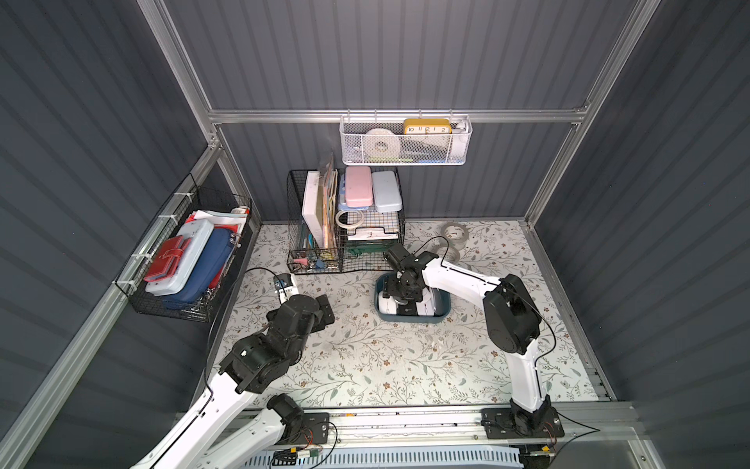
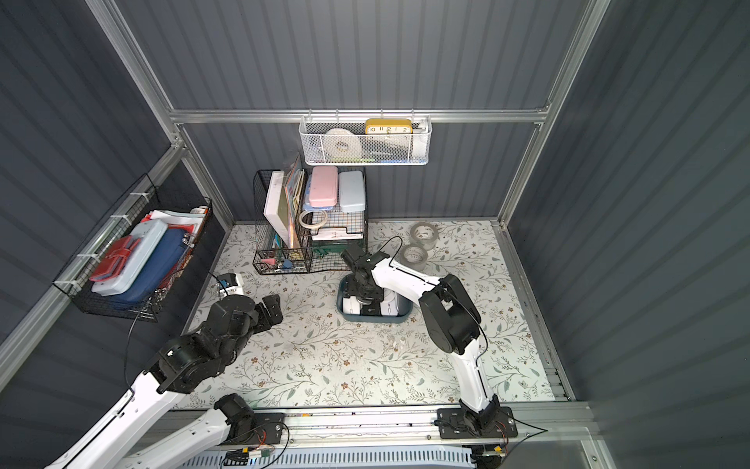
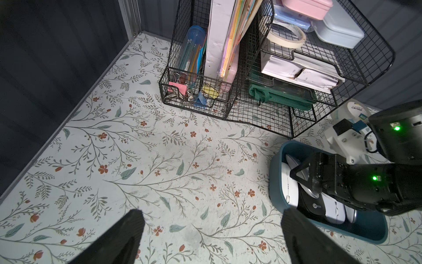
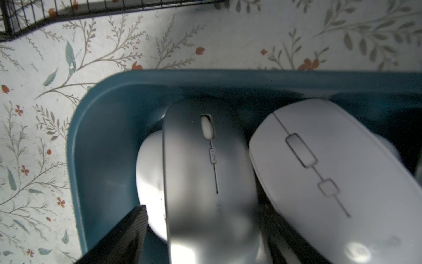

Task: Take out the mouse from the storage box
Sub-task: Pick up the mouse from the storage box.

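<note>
Right wrist view looks straight down into the dark teal storage box [image 4: 100, 141], where a silver mouse [image 4: 201, 160] lies partly on top of a white mouse [image 4: 148, 173] and beside a second white mouse [image 4: 319, 173]. The right gripper [image 4: 205, 217] has its jaws parted, one on either side of the silver mouse. A strip of the lower white mouse shows between one finger [image 4: 134, 228] and the silver shell, so that finger is not pressed against it. Left wrist view shows a black mouse [image 3: 317, 206] with a round logo lying among the pale ones in the box. In both top views the storage box [image 1: 410, 318] [image 2: 373, 319] stands on the floral table [image 1: 365, 357], just in front of the black wire desk organiser [image 1: 293, 211], with two clear tape rolls [image 1: 454, 231] near its far right side. The left gripper [image 3: 212, 214] hangs over bare table well to the left of the box, jaws spread wide and holding nothing
</note>
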`<act>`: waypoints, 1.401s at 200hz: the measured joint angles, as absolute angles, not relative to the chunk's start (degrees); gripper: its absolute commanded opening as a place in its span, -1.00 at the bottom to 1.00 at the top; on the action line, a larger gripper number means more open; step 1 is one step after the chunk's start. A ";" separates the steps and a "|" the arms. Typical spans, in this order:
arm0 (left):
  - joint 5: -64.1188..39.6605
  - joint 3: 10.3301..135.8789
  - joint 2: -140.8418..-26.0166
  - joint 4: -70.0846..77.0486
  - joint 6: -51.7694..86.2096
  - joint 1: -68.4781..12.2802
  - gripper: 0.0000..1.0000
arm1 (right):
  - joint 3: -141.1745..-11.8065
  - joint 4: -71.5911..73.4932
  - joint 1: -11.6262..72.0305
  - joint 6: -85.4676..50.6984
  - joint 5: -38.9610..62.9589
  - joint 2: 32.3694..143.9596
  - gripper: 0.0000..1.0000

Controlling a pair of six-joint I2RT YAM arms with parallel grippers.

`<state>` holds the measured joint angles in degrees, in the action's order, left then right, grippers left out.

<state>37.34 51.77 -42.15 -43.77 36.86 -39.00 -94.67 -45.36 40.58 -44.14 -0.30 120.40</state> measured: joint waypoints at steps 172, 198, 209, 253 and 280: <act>37.34 51.77 -42.00 -43.75 36.88 -39.00 0.98 | -93.34 -41.17 38.35 -44.10 3.25 121.08 0.41; 37.34 51.77 -42.02 -43.75 36.88 -39.00 0.99 | -93.43 -40.60 38.35 -44.05 3.33 121.78 0.34; 37.34 51.77 -42.02 -43.77 36.88 -39.00 0.98 | -93.45 -40.60 38.35 -44.01 3.44 121.78 0.28; 37.34 51.77 -42.26 -43.75 36.88 -39.00 0.98 | -93.45 -40.82 38.46 -43.46 2.98 121.49 0.15; 37.34 51.77 -42.54 -43.75 36.88 -39.00 0.98 | -93.45 -42.00 39.18 -42.59 0.91 119.85 0.14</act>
